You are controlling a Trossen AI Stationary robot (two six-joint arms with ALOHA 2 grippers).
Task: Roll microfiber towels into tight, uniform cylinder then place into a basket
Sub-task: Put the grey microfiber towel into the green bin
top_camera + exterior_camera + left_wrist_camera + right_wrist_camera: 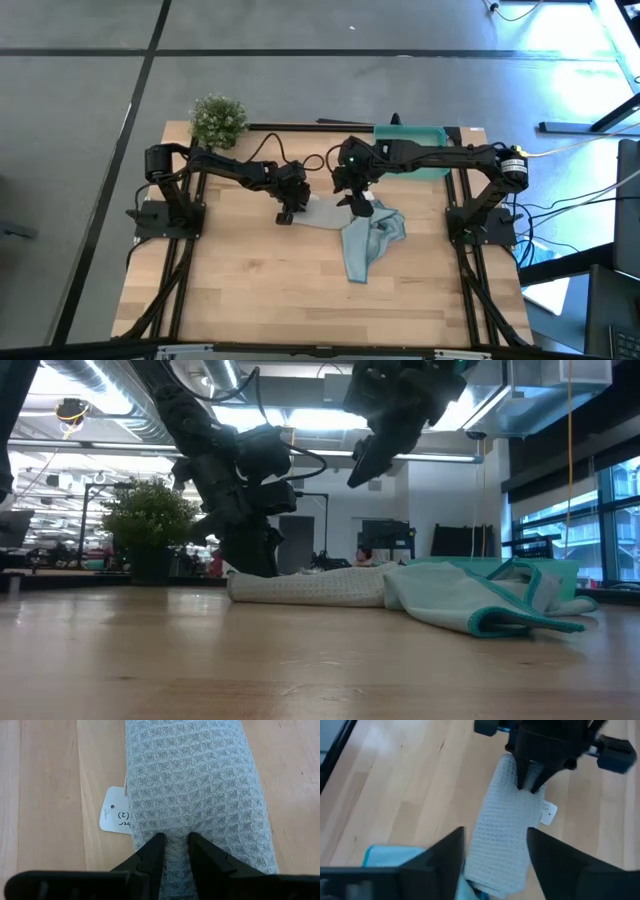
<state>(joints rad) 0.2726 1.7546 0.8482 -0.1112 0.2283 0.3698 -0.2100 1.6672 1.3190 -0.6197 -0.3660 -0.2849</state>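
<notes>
Table's pretty bare around me: a potted plant (218, 118) sits at the back left corner, well away from the work, and the teal basket (428, 134) is at the back edge with my right arm stretched over part of it. The grey towel (197, 795) is rolled into a fat cylinder lying flat on the wood (250, 270) mid-table, with a small white tag (116, 817) poking out from under one side. The light blue towel (368, 238) is a crumpled heap touching the roll's far end and trailing toward the front of the table, so it kind of crowds that end. My left gripper (173, 851) is down at the near end of the roll, fingers (152, 852) pinched close together on a fold of the grey cloth. My right gripper (495, 855) is up in the air above the other end of the roll, near where the blue heap starts, fingers spread apart with nothing between them and not touching either towel. Neither towel is in the basket.
</notes>
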